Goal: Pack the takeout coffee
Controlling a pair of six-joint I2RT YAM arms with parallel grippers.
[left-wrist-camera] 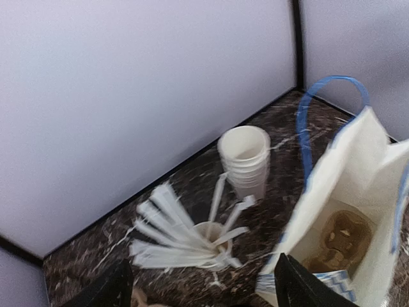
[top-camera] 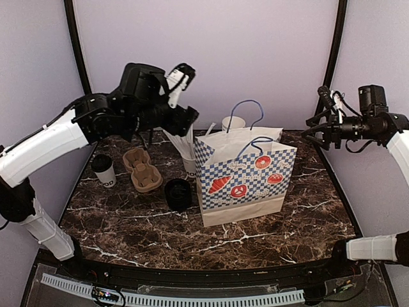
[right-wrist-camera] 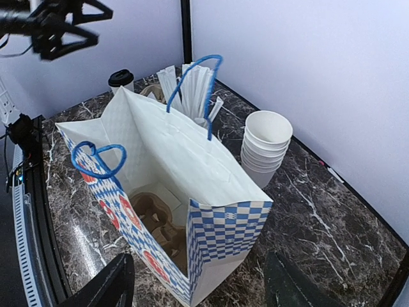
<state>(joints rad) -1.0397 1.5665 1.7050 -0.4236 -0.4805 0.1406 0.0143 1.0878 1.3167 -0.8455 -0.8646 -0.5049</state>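
Note:
The takeout coffee (top-camera: 103, 171), a small white cup with a black lid on it, stands at the table's left edge; in the right wrist view the coffee (right-wrist-camera: 121, 79) shows beyond the bag. My left gripper (top-camera: 184, 121) hangs open and empty high over the cup of white straws (left-wrist-camera: 208, 238), well right of the coffee; both black fingers (left-wrist-camera: 107, 290) frame the straws from above. The open paper bag (top-camera: 246, 176) stands mid-table with a brown carrier (right-wrist-camera: 156, 224) on its floor. My right gripper (top-camera: 316, 128) is raised at the far right, open and empty, looking down into the bag (right-wrist-camera: 223, 230).
Brown pulp carriers (top-camera: 142, 169) lie between the coffee and the straws. A short black round stack (top-camera: 177, 193) sits left of the bag. A stack of white cups (top-camera: 233, 123) stands behind the bag. The bag's blue handles (top-camera: 246, 109) stick up.

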